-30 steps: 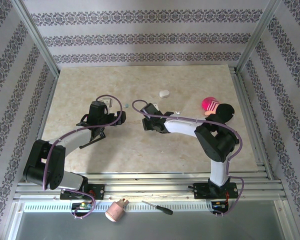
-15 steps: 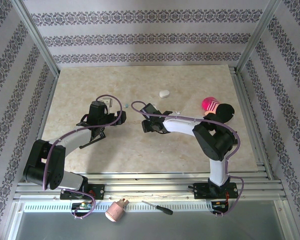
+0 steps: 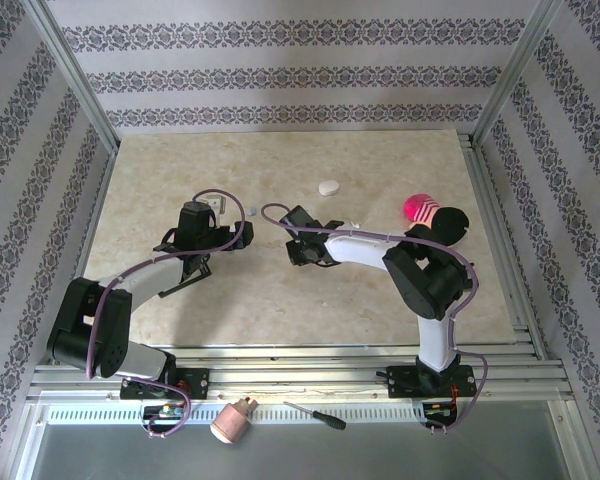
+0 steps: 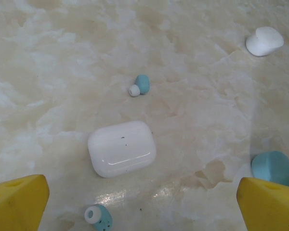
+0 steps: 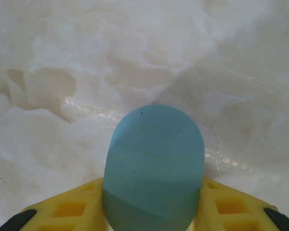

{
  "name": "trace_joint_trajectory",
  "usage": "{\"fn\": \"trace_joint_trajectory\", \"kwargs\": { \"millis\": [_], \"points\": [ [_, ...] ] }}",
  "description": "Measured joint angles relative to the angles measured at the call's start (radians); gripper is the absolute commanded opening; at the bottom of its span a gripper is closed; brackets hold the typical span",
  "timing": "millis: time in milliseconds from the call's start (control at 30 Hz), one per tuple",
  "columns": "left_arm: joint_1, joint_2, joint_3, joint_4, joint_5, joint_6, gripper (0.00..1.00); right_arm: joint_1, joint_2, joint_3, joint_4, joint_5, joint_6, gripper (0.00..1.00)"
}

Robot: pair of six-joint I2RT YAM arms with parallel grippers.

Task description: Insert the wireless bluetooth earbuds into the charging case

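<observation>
Since a second ago the right arm has crept slightly leftward, its elbow drawing in, while the left arm has stayed put. We see the right gripper (image 5: 154, 187) clamped on the blue-green charging case (image 5: 154, 154), with a yellow finger against each flank, low over the marble table (image 5: 62, 57). The left gripper (image 4: 143, 204) hangs wide open above the white case (image 4: 121, 148). One earbud (image 4: 140, 85) lies just beyond that case and a second earbud (image 4: 98, 216) just in front of it. We judge the step to be securing the case. Next, its lid needs opening and a bud must be picked up. The right arm reaches low across the middle of the table, and the left forearm angles toward the far side.
</observation>
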Motion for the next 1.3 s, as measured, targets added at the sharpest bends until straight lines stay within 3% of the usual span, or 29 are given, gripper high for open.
{"fn": "trace_joint_trajectory", "kwargs": {
  "millis": [200, 300, 533, 733, 967, 1300],
  "points": [
    [0.001, -0.001, -0.017, 0.035, 0.014, 0.016, 0.99, -0.045, -0.083, -0.063, 0.045, -0.122, -0.139, 0.26],
    [0.005, -0.008, -0.043, 0.079, 0.077, 0.054, 1.00, -0.077, -0.170, -0.101, 0.047, -0.228, -0.276, 0.26],
    [0.003, -0.062, -0.106, 0.226, 0.359, 0.194, 1.00, -0.174, -0.330, -0.094, -0.069, -0.546, -0.547, 0.26],
    [-0.027, -0.112, -0.169, 0.391, 0.573, 0.286, 0.97, -0.218, -0.349, -0.024, -0.278, -0.719, -0.722, 0.25],
    [-0.094, -0.040, -0.187, 0.576, 0.790, 0.327, 0.84, -0.217, -0.362, 0.058, -0.455, -0.836, -0.840, 0.24],
    [-0.122, 0.068, -0.195, 0.847, 0.940, 0.197, 0.68, -0.180, -0.347, 0.204, -0.602, -0.916, -0.973, 0.24]
  ]
}}
